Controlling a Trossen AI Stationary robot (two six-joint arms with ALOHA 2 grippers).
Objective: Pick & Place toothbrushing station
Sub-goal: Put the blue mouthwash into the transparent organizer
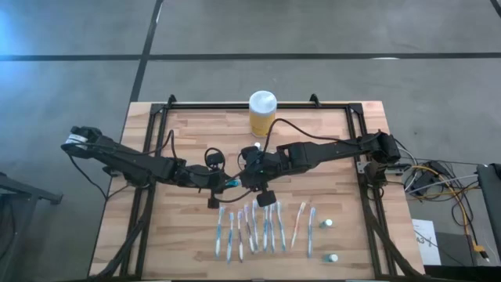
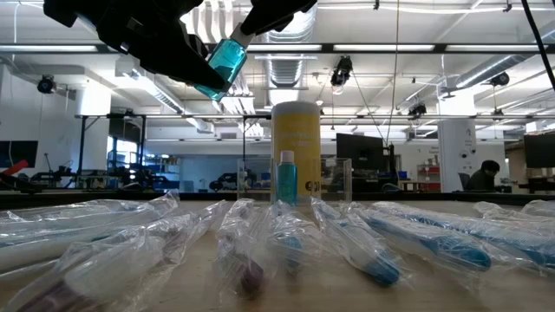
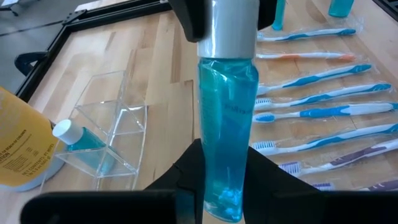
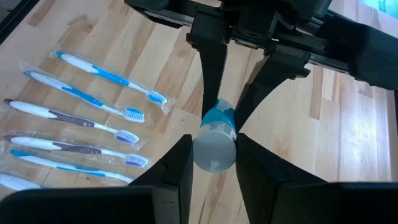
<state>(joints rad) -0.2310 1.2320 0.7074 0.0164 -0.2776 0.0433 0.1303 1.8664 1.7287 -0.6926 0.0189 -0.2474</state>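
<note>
A see-through blue bottle [image 3: 227, 118] with a white cap is held in the air between both grippers, tilted, above the table's middle [image 1: 232, 182]. My left gripper [image 1: 221, 182] is shut on its bottom end. My right gripper [image 1: 244, 180] is shut on its cap. The clear plastic holder [image 3: 109, 134] stands on the table in front of the yellow jar [image 2: 296, 147]. A small blue bottle [image 3: 78, 138] stands in one of its compartments. In the low view the holder [image 2: 334, 180] shows behind the wrapped toothbrushes. My left gripper pinches the bottle's lower body [image 3: 224, 186], near its base, between its two fingers [image 4: 211, 74]. It comes from the table's left, along the bottle. The bottle is lifted clear and slants up toward the cap [image 2: 227, 61]. My right gripper pinches the white cap [image 4: 214, 149] between its two fingers [image 4: 180, 168], one on each side. It comes from the table's right, along the bottle's length. The cap end is the higher one, clear of the table.
Several wrapped toothbrushes [image 1: 254, 227] lie in a row at the table's near side, under and in front of the grippers. Two small bottles [image 1: 329, 224] stand at the near right. The yellow jar with a white lid [image 1: 262, 112] stands at the far edge.
</note>
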